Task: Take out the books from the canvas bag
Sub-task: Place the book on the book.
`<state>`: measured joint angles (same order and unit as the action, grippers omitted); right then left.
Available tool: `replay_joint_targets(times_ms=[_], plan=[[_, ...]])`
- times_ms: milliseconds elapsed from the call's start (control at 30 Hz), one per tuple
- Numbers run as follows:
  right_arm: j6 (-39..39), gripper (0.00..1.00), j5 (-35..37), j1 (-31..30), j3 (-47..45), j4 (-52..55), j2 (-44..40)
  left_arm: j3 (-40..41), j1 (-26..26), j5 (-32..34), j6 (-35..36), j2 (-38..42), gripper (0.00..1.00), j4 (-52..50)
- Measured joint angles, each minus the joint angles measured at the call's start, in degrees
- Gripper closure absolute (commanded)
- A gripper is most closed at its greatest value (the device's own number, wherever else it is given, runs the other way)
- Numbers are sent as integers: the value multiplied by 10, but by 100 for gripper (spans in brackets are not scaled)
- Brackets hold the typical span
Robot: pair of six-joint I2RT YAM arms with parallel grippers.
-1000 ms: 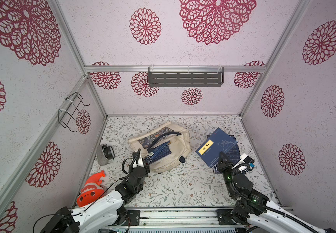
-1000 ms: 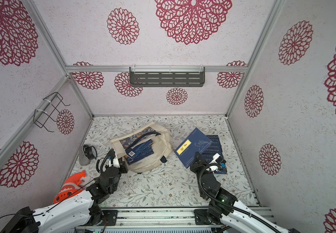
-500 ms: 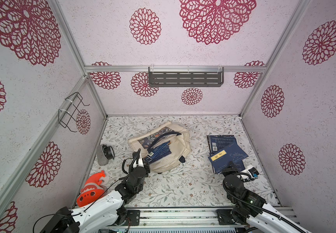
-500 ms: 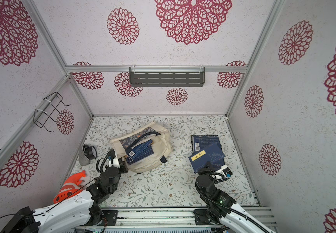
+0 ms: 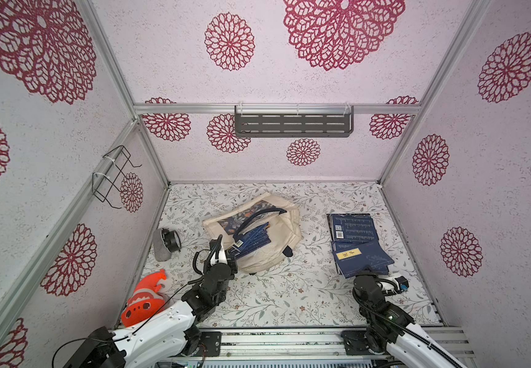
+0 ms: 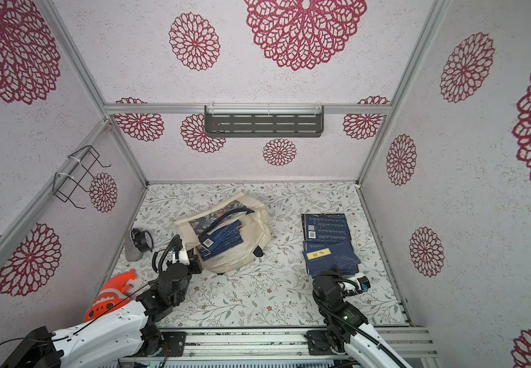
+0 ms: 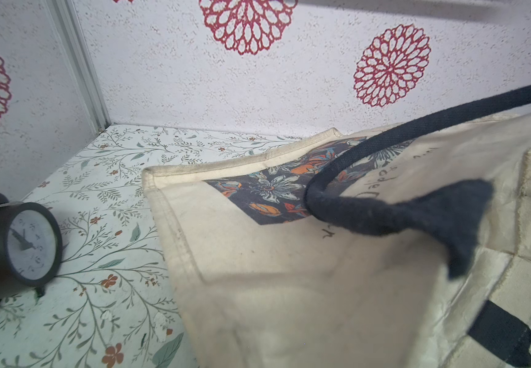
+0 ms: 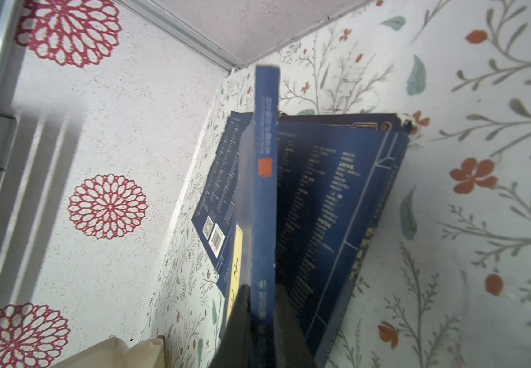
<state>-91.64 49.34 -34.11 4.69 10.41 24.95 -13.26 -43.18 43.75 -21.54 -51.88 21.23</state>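
Floral tabletop (image 8: pixel 481 95) — book (image 8: pixel 262 191) in right pincer (image 8: pixel 262 306), wrist-view only

R gripper (image 8: pixel 262 306) clamped on blue book (image 8: pixel 265 178), spine edge-on to cam
Yellow label (image 8: pixel 237 264) on its cover; beyond it more dark-blue books (image 8: pixel 337 197) flat on floral mat (image 8: pixel 481 159), one w/ white barcode (image 8: pixel 216 239); cream bag corner (image 8: pixel 114 353) nr red-flower wall (image 8: pixel 108 127)

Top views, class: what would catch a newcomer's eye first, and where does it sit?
The cream canvas bag lies in the middle with dark-blue books fanning from its mouth. To its right, the right end effector grips a yellow-labelled book beside a blue stack. An orange toy sits far left.
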Motion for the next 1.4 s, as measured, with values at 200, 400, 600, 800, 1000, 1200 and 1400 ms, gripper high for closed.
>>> replay_joint_targets(times_ms=[200,400,600,800,1000,1200,1400], plan=[[-84,100,-26,18,-8,4,25,-1,0,0,0,0,100,-2],[-133,100,-27,27,-8,6,12,-5,0,-2,-2,-4,100,-3],[-160,100,-30,35,-7,-1,59,-9,0,-6,-2,-10,100,-5],[-181,97,-34,41,9,-27,134,-9,0,-7,-2,-11,100,-5],[-179,82,-45,59,22,-57,171,-9,0,-9,-2,-13,100,-5],[-151,59,-76,73,22,-54,175,-10,0,-11,-2,-14,100,-6],[-117,52,-96,76,22,-53,153,-10,0,-13,-4,-14,100,-6]])
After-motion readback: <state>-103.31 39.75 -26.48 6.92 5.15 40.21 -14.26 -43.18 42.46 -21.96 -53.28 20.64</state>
